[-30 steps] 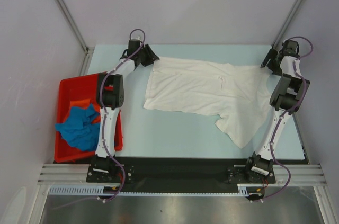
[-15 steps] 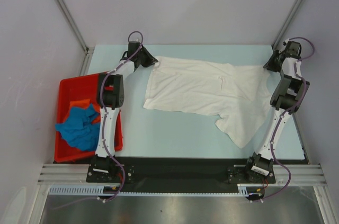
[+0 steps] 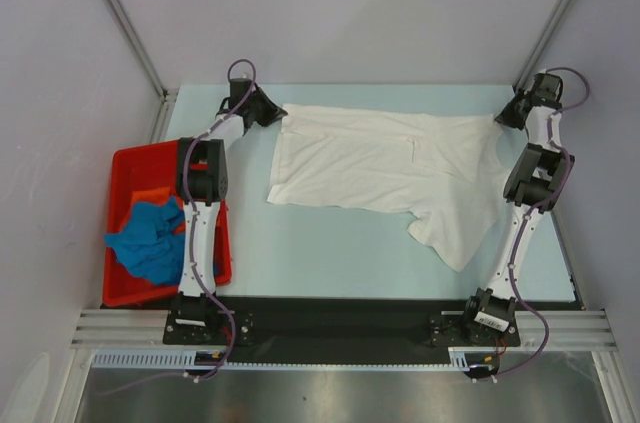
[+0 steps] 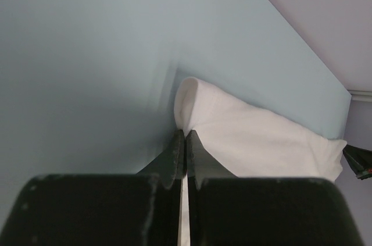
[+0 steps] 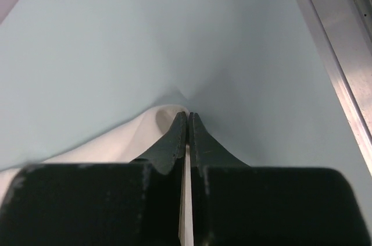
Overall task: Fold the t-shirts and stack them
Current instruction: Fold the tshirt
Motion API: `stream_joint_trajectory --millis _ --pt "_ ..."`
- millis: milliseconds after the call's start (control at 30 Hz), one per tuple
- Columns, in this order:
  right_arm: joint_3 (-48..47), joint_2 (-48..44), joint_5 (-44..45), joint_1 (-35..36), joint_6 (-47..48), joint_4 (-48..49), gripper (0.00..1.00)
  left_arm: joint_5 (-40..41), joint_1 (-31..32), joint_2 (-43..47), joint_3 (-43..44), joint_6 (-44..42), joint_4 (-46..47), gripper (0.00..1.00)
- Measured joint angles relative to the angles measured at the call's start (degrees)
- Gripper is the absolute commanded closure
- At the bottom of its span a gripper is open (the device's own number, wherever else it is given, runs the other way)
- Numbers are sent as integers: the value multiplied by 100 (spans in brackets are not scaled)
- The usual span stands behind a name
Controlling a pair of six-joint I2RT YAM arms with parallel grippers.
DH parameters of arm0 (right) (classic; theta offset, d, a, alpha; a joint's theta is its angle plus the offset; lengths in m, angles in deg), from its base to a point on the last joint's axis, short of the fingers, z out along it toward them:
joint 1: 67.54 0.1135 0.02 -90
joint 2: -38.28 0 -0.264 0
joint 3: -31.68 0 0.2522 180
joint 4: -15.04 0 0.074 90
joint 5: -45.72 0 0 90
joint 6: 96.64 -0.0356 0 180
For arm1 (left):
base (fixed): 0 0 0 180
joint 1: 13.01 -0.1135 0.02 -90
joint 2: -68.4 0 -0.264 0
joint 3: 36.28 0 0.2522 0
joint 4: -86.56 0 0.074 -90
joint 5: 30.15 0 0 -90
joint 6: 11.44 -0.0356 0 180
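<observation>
A white t-shirt [image 3: 385,163] lies spread across the far half of the pale blue table [image 3: 320,253], one sleeve hanging toward the near right. My left gripper [image 3: 268,109] is shut on the shirt's far left corner; the left wrist view shows the white t-shirt [image 4: 250,135] pinched between the black fingertips of the left gripper [image 4: 185,134]. My right gripper [image 3: 503,116] is shut on the far right edge, and in the right wrist view the white t-shirt [image 5: 116,141] bunches at the tips of the right gripper [image 5: 188,116]. A blue t-shirt [image 3: 150,238] and an orange t-shirt [image 3: 150,195] lie in the bin.
A red plastic bin [image 3: 130,163] stands at the table's left edge, beside the left arm. A metal frame rail [image 5: 331,42] runs along the table's right side, close to the right gripper. Grey walls enclose the back and both sides.
Both grippers have gone from open to shut on the shirt's far corners. They moved to the left and farther back, pulling the far edge of the white t-shirt straighter.
</observation>
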Motion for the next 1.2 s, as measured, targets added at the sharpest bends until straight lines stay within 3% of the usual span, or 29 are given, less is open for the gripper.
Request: stream_joint_trajectory --millis 333,367,400,433,467,500,533,600,800,900,1033,1200 --pt "-236 280 299 221 -645 546 100 61 -114 -131 170 11 72 98" --pt "-275 317 306 249 -693 590 99 59 -120 -157 223 11 48 85" --pt "-350 367 317 273 -750 636 94 74 -122 -181 291 -2 22 77" --pt "-407 413 323 293 -807 680 80 103 -127 -216 380 -22 -24 70" --pt "-428 433 326 317 -863 728 75 162 -129 -229 448 -39 -76 53" --pt "-450 439 326 328 -892 754 71 188 -140 -229 485 -72 -116 45" --pt "-498 448 354 350 -925 754 60 201 -153 -227 538 -101 -122 39" --pt "-612 448 385 372 -1021 713 52 363 -162 -212 669 -223 -192 32" --pt "-715 208 616 267 -1150 7 26 898 -175 103 656 -789 -944 31" --pt "-293 -363 796 131 -1154 -643 1 1137 -160 450 374 -1005 -1272 34" --pt "551 -1578 966 48 -1078 -1410 0 1272 -111 988 -140 -1167 -1585 37" --pt "2524 -3569 1106 479 -1036 -1624 0 1355 120 1895 -1202 -1473 -1725 44"
